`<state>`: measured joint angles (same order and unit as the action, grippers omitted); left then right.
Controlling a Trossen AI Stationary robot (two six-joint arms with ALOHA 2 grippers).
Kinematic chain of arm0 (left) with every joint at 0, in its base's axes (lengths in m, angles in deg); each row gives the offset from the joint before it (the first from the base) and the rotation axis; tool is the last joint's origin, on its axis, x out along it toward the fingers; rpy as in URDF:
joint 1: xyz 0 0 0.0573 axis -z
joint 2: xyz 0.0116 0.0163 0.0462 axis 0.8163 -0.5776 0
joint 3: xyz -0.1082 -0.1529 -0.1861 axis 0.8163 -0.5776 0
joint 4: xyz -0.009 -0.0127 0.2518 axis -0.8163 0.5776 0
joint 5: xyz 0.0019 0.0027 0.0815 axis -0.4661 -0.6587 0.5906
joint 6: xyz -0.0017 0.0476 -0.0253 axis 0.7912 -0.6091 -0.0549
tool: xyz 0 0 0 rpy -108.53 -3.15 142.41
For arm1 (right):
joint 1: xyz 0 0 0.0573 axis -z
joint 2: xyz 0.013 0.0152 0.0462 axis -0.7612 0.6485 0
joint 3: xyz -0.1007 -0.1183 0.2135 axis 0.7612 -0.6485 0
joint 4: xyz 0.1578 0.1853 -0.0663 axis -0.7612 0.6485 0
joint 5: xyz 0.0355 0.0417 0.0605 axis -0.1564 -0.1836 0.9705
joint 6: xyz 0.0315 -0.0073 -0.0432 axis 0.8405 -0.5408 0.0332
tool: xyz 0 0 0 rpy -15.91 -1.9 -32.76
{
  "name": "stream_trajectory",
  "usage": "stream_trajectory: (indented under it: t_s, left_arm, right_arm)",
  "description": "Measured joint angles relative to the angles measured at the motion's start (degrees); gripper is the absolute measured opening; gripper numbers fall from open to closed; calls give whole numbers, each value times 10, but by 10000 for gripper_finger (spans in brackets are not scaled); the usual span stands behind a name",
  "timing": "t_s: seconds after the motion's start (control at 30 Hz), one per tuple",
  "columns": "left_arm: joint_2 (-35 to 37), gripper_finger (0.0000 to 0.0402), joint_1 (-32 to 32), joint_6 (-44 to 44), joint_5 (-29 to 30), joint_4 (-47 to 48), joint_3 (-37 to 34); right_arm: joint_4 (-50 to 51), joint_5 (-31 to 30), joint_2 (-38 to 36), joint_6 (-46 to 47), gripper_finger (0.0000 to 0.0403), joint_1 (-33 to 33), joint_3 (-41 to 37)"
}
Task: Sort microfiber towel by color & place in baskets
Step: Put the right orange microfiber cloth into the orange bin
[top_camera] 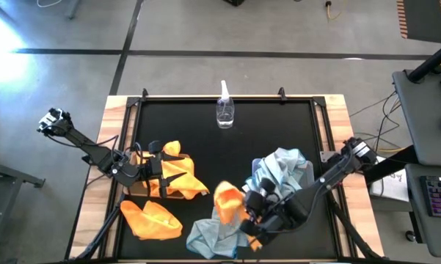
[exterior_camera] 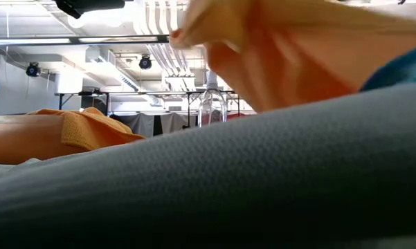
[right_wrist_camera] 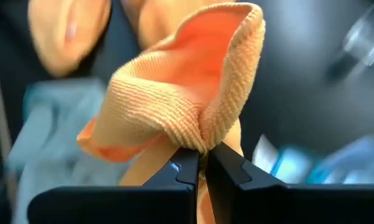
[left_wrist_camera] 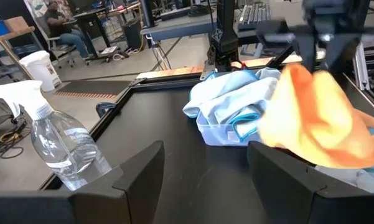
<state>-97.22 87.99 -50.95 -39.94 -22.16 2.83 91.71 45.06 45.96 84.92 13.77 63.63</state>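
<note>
Grey towel [exterior_camera: 263,187] fills the low view's foreground. Right gripper [top_camera: 251,207] is pinched tight on an orange towel [right_wrist_camera: 174,99], lifted at table 6 o'clock. You carry it toward 9 o'clock into the tan basket [top_camera: 136,187], high enough to clear the loose cloths. Left gripper [top_camera: 160,167] hangs spread and empty over that basket; don't hit it.

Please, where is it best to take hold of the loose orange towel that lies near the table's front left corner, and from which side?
Probably pinch a raised fold of the crumpled orange microfiber towel from straight above, since it lies low on the black table. The left gripper, open above the tan basket nearby, seems best placed.
</note>
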Motion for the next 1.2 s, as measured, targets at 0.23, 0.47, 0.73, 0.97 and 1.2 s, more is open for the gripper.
stream_trajectory:
  t_s: [0.23,0.47,0.73,0.97,1.2]
  left_arm:
    - [1,214,0,13,0,0,0]
    - [31,214,0,29,-2,2,0]
    - [110,214,2,28,-2,49,8]
    - [167,214,2,27,-2,132,46]
    - [189,214,2,29,-2,223,98]
  right_arm:
    - [-119,-86,0,-182,13,56,36]
    - [-286,-47,0,-333,13,117,36]
    - [-446,-49,4,-442,13,159,36]
    - [-586,51,26,-491,13,194,36]
    - [-622,112,69,-459,13,233,36]
